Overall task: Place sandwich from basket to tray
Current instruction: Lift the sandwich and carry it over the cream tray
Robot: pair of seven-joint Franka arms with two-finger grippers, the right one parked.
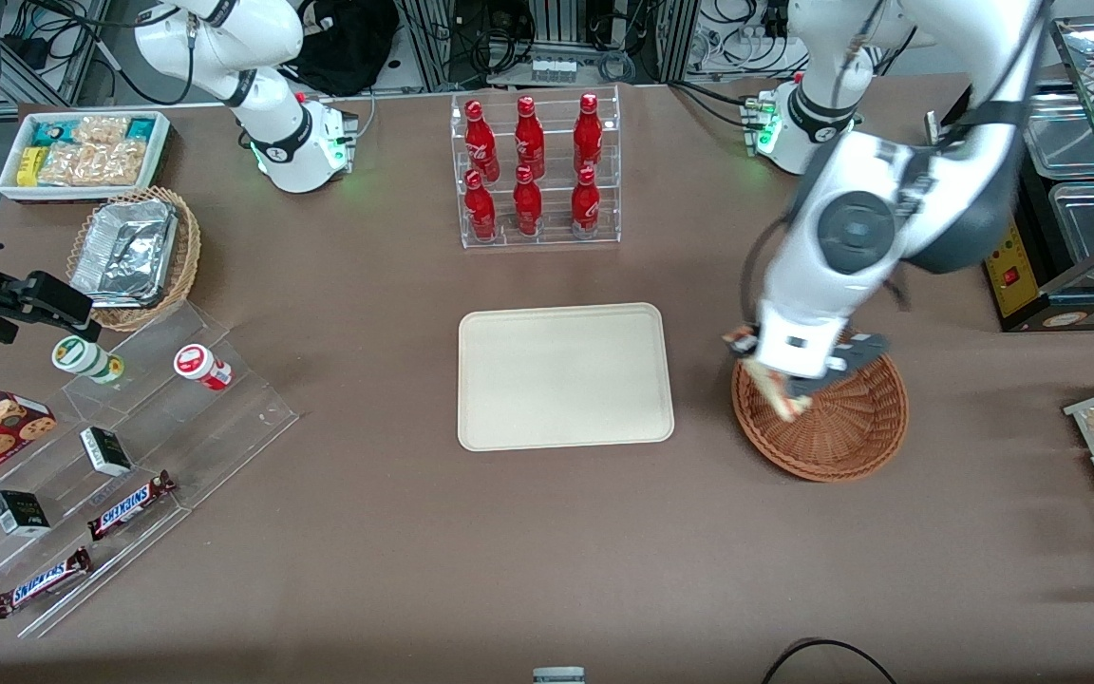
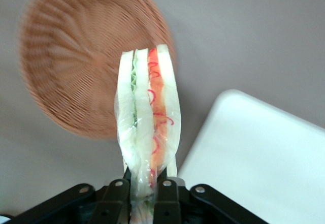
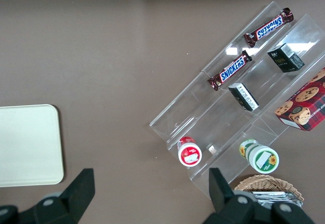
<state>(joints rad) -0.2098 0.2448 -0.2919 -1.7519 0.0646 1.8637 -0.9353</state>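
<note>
Clamped on the narrow end of the wrapped triangular sandwich [image 2: 144, 122], the left arm's black two-finger gripper [image 2: 146, 191] hangs above the round reddish-brown woven wicker basket [image 1: 841, 427], over the part of the rim that faces the tray. The sandwich, pale bread with green and orange-red filling layers, is lifted clear of the basket and points down toward the table in the front view. Just beside the basket, toward the parked arm's end, lies the flat cream-beige rectangular tray [image 1: 566, 375] with nothing on it. Farther from the front camera than the tray stands a clear acrylic rack of six red bottles [image 1: 535, 171].
</note>
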